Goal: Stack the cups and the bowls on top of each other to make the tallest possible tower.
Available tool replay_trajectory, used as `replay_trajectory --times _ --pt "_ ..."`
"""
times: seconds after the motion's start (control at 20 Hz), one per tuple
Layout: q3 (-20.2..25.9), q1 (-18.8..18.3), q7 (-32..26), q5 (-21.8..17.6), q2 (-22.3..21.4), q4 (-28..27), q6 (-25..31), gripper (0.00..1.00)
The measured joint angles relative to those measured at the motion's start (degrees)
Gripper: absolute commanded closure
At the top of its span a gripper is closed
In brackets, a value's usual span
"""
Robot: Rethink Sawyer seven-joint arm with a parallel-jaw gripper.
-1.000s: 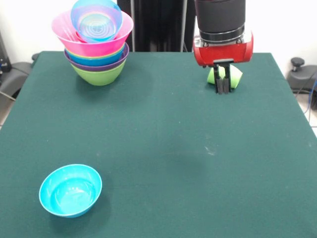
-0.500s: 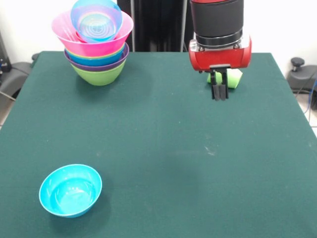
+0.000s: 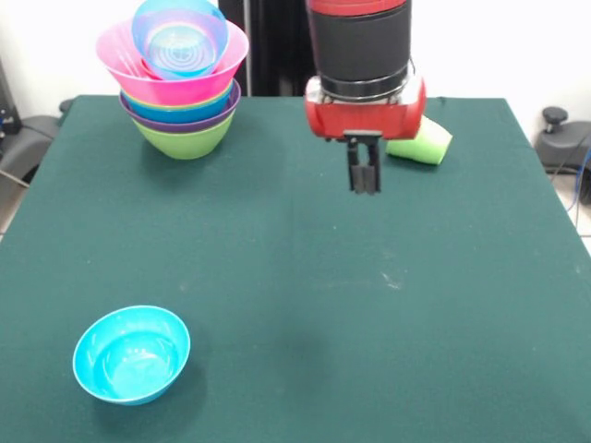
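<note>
The tower stands at the picture's top left: a lime green bowl at the base, purple, blue and pink rims above, and a blue bowl tilted on top. A small cyan bowl sits upright at the lower left. A light green cup lies on its side at the top right. My gripper hangs above the cloth just left of the cup, apart from it, shut and empty. The yellow-orange cup and the red bowl are out of view.
The green cloth table fills the view. Its far edge runs just behind the tower and the cup, and its right edge slants past the cup. Dark stands and chair bases lie beyond the edges.
My gripper has moved left, away from the green cup, toward the middle of the table. The cup stays on its side, now mostly uncovered. The bowls have not moved.
</note>
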Motion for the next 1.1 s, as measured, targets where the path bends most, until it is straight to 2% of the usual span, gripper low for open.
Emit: replay_trajectory --times 0.55,0.85,1.1 --pt "0.0 0.0 0.0 -2.1 5.9 -8.5 0.4 1.00" --pt "0.0 0.0 -0.3 -2.2 8.2 -12.9 4.7 1.00" --pt "0.4 -0.8 -2.9 -2.2 8.5 -15.5 10.8 1.00"
